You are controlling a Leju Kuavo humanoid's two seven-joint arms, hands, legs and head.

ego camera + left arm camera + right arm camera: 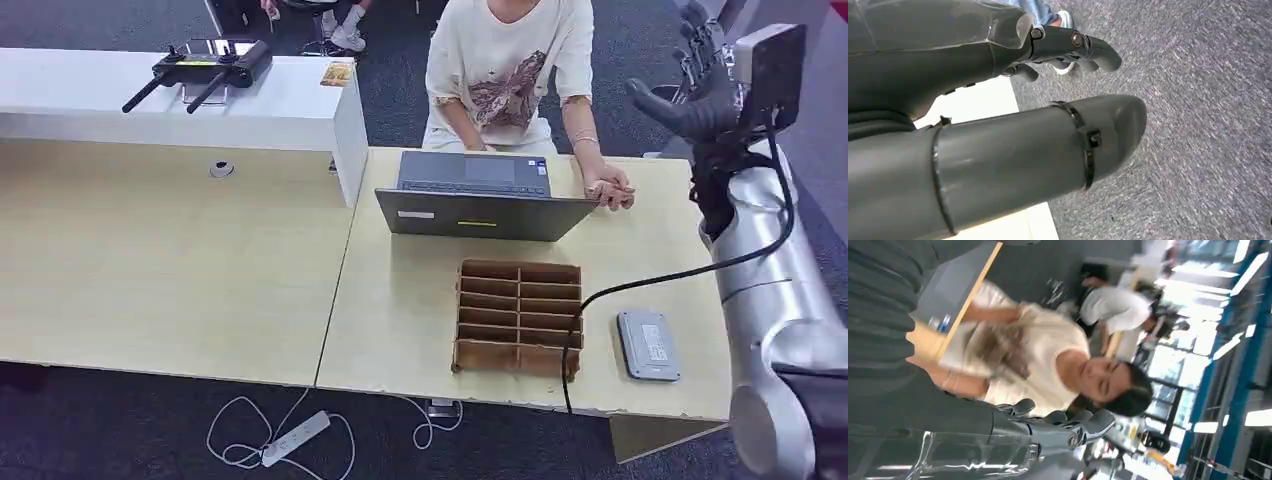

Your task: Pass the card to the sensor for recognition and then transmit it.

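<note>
My right hand (697,97) is raised beyond the table's far right corner, fingers spread, with nothing in it. In the right wrist view the right hand (1058,429) stretches out bare toward a seated person (1038,355). The grey flat sensor (648,345) lies on the table near its front right edge, with a black cable running past it. I see a small card on the white counter. My left hand (1068,47) hangs over grey carpet, fingers loosely bent, thumb apart, holding nothing.
A person (510,70) sits behind an open laptop (480,195), one hand (610,187) resting on the table beside it. A brown cardboard divider tray (518,318) stands left of the sensor. A white counter (170,95) with a controller is at the far left.
</note>
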